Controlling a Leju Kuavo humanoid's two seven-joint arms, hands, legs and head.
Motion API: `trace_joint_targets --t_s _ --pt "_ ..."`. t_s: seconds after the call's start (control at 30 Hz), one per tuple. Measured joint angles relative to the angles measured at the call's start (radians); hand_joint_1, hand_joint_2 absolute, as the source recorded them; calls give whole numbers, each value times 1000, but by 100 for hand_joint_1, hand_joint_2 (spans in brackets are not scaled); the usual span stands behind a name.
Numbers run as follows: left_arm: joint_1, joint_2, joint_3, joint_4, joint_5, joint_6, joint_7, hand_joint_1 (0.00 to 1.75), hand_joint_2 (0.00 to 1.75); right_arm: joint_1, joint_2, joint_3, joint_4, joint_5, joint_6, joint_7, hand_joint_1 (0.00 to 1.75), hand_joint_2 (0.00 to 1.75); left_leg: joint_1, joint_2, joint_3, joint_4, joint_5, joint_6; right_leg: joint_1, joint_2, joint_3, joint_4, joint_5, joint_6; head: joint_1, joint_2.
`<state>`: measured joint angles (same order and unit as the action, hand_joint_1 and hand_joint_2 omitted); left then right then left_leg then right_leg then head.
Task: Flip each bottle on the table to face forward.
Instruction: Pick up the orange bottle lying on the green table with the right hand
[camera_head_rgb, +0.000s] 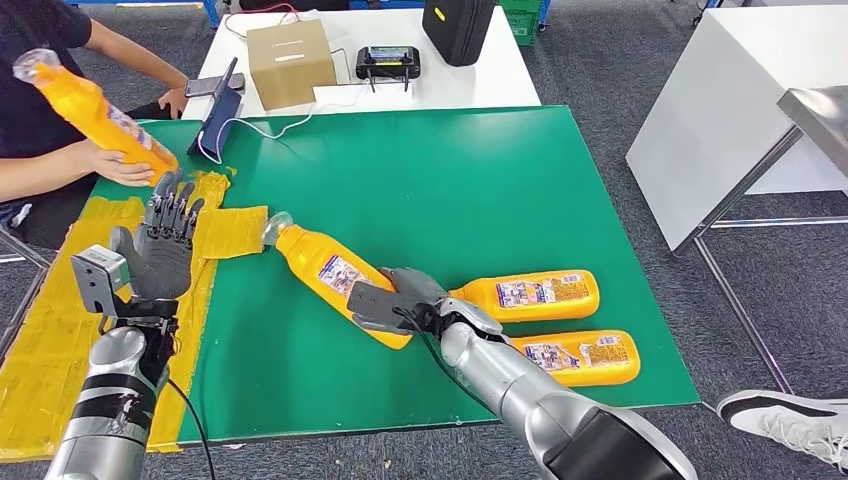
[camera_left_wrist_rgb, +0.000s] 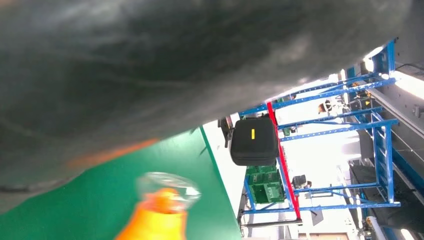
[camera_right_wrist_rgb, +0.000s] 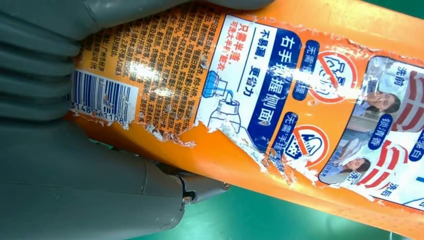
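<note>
Presently the right hand (camera_head_rgb: 392, 300) grips the base end of an orange bottle (camera_head_rgb: 335, 275) that is held just above the green mat (camera_head_rgb: 450, 180); the right wrist view confirms fingers and thumb closed around the body, with the torn back label, barcode and fine print turned toward the camera. The bottle's long axis runs diagonally, its clear cap (camera_head_rgb: 275, 228) pointing away from the robot and toward its left, its base nearest the right wrist. Judged from this, the coming move turns on a roll about that long axis, so the grip at the base is suitably placed; the right arm is plainly the nearer one. The left hand (camera_head_rgb: 163, 245) stands raised over the yellow taped patch (camera_head_rgb: 60, 320), fingers apart and holding nothing, just beside the cap end but not touching it. Two further bottles (camera_head_rgb: 545, 295) lie side by side on the mat near the right forearm, long axes across the table, labels showing upward. A person's hand (camera_head_rgb: 115, 165) at the table's far left corner holds another bottle (camera_head_rgb: 90, 110) aloft.
</note>
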<state>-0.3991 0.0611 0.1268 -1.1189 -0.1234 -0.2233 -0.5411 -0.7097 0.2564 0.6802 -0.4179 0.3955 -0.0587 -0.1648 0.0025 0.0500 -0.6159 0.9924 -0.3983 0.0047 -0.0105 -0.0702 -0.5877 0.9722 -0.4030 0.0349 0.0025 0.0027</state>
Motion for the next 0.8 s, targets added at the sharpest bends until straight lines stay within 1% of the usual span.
trace_joint_targets --t_s 0.17,0.23,0.33,0.47,0.6,0.8 --pt "24 -3 16 -32 21 11 11 0 0 46 -2 -117 -94 -108 -22 -84 175 175 0 0 -4 0 0 0 0 0 -4 0 0 0 0 0" --pt "35 -7 28 -45 55 3 40 0 0 77 -3 -157 -156 -127 -35 -103 175 175 0 0 -4 0 0 0 0 0 -5 0 0 0 0 0" --pt "50 -17 41 -54 137 -46 105 0 0 128 -4 -192 -248 -121 -70 -122 175 175 0 0 -5 0 0 0 0 0 -5 0 0 0 0 0" --pt "79 -35 39 -72 248 -129 180 0 175 183 -3 -199 -354 -80 -99 -125 175 175 0 0 -6 0 0 0 0 0 -6 0 0 0 0 0" --pt "107 -47 17 -90 334 -179 242 0 175 208 0 -193 -415 -61 -98 -114 175 175 0 0 -6 0 0 0 0 0 -6 0 0 0 0 0" --pt "122 -54 -2 -104 355 -193 254 0 175 222 3 -191 -452 -57 -95 -111 175 175 0 0 -6 0 0 0 0 0 -6 0 0 0 0 0"
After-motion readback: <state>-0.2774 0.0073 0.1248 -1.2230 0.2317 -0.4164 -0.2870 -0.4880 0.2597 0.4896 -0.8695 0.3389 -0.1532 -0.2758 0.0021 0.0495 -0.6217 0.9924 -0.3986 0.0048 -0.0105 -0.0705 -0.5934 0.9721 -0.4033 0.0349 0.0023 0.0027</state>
